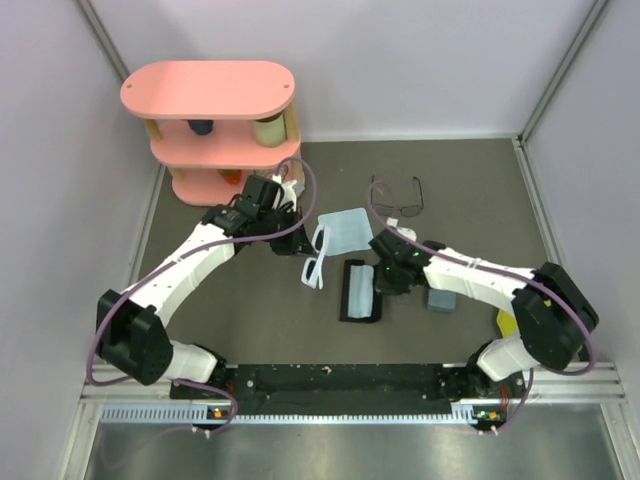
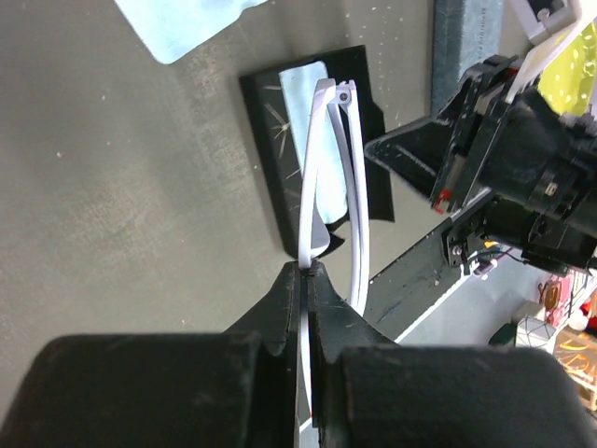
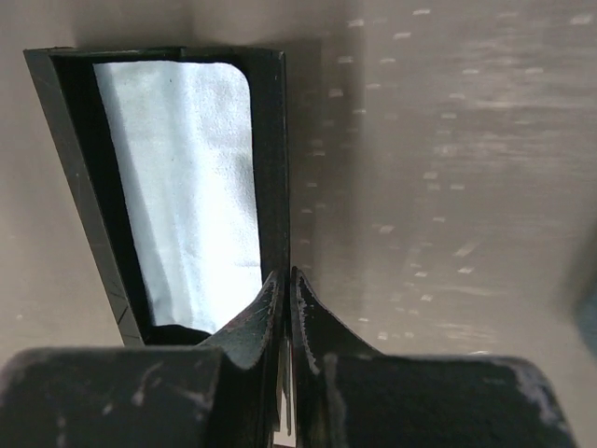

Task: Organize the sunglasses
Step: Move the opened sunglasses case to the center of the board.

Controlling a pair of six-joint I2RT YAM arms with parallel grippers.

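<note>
The white-framed sunglasses (image 1: 315,256) (image 2: 328,168) hang folded in the air to the left of the open black case (image 1: 362,291) (image 2: 276,131). My left gripper (image 1: 298,240) (image 2: 311,271) is shut on the bridge of the white frame. My right gripper (image 1: 386,279) (image 3: 287,275) is shut on the right wall of the black case (image 3: 271,140), which has a light blue cloth (image 3: 187,177) lying inside. The thin wire-framed sunglasses (image 1: 398,197) lie unfolded on the table behind the right arm, untouched.
A second light blue cloth (image 1: 347,228) (image 2: 187,23) lies just behind the case. A grey-blue case (image 1: 440,298) (image 2: 466,37) sits right of my right gripper, with a yellow object (image 1: 507,322) beyond it. A pink three-tier shelf (image 1: 215,120) stands at the back left.
</note>
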